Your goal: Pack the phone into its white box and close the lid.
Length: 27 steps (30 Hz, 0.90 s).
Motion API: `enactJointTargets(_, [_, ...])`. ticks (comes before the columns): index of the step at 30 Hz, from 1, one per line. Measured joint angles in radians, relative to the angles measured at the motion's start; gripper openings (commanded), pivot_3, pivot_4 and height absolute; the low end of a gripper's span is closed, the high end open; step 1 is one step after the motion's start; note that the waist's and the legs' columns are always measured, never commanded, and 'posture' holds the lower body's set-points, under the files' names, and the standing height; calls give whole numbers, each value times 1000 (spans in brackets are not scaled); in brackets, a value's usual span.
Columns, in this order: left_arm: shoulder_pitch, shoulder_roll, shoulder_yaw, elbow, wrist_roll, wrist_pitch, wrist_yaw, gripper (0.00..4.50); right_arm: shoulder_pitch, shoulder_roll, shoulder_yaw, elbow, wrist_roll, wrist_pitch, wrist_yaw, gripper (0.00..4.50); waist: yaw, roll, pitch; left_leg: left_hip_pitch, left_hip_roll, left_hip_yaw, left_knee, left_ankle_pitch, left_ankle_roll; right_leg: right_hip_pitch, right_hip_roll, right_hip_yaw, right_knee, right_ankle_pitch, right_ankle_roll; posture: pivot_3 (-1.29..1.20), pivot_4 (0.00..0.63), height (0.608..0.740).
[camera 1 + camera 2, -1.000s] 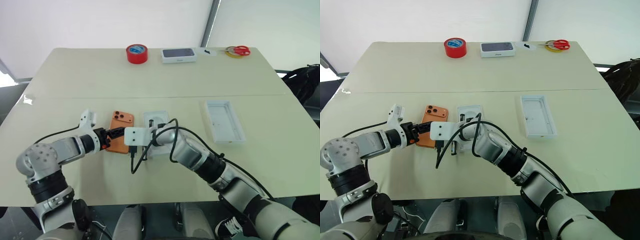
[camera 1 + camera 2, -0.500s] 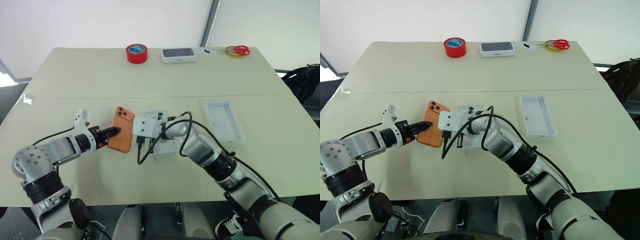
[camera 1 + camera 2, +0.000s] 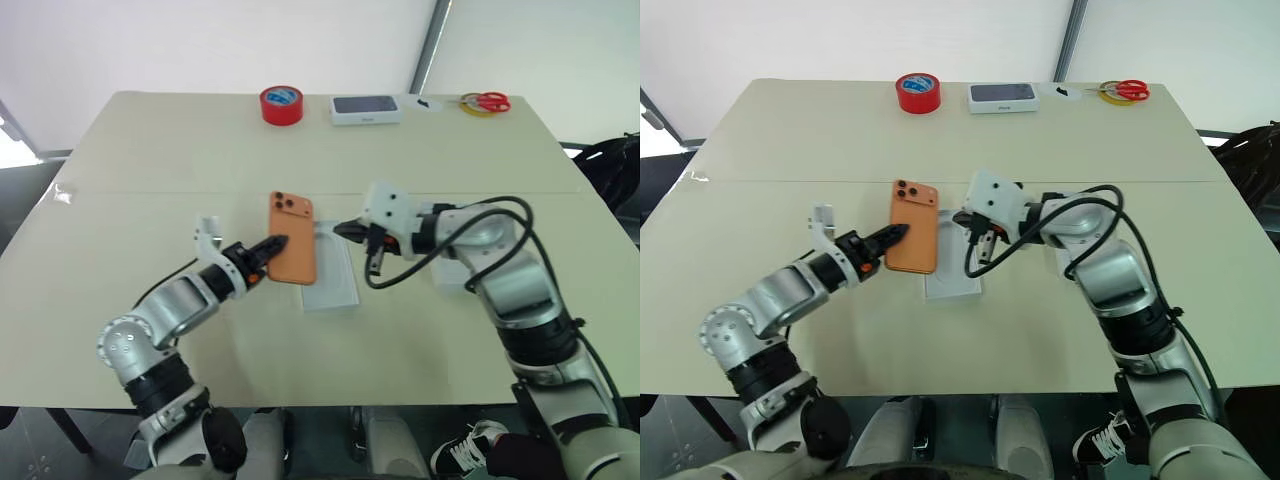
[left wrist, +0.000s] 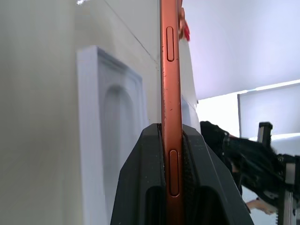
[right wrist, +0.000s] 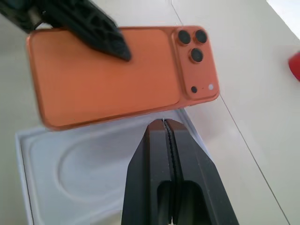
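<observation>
**Phone pinched above the white tray**

My left gripper (image 3: 270, 246) has its fingers clamped on the slim orange phone (image 3: 291, 252), held over the shallow white cardboard tray (image 3: 335, 285) on the desk (image 3: 150, 150). My left wrist view shows the phone edge-on; my right wrist view shows the right gripper (image 5: 167, 129) pressed together, empty.

Phone (image 4: 169, 93) cut off at 12 o'clock and 6 o'clock of the left wrist view, lower edge lost between the left gripper (image 4: 174, 136) fingers. Flat white insert (image 5: 89, 173) with oval embossing cut off at 6 o'clock of the right wrist view, partly covered by the right gripper (image 5: 164, 123) and the phone. In the head views, white tray (image 3: 452, 272) at 3 o'clock mostly hidden behind the right arm; inner floor impossible to tell. Print on the dark-topped box (image 3: 366, 109) at 12 o'clock too small to read. Red tape roll (image 5: 295, 65) cut off at 3 o'clock of the right wrist view.
</observation>
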Motion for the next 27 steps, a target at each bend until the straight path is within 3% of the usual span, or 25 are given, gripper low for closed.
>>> enactJointTargets(6, [67, -28, -164, -13, -3, -152, 91, 139, 15, -52, -12, 29, 6, -27, -26, 0, 4, 0, 0, 0, 1, 0, 0, 1, 0, 0, 2, 0, -1, -2, -3, 0, 150, 736])
enactJointTargets(20, [83, -9, -372, 36, -3, -320, 100, 139, 70, -104, -22, 50, 53, -56, -36, 0, 5, 0, 0, -1, 0, 0, 2, 0, 1, 1, 2, 0, -2, -2, -3, 0, 150, 736])
enactJointTargets(23, [83, 12, -395, 56, -4, -335, 100, 1327, 82, -114, -27, 57, 61, -63, -39, 0, 5, 0, 0, -1, 0, 0, 2, 0, 1, 1, 2, 0, -2, -2, -3, 0, 150, 736])
enactJointTargets(27, [83, 29, -417, 56, -27, -346, 98, 3410, 83, -119, -27, 57, 68, -66, -45, 0, 5, 0, 0, -1, 0, 0, 2, 0, 1, 1, 2, 0, -2, -2, -3, 0, 150, 736])
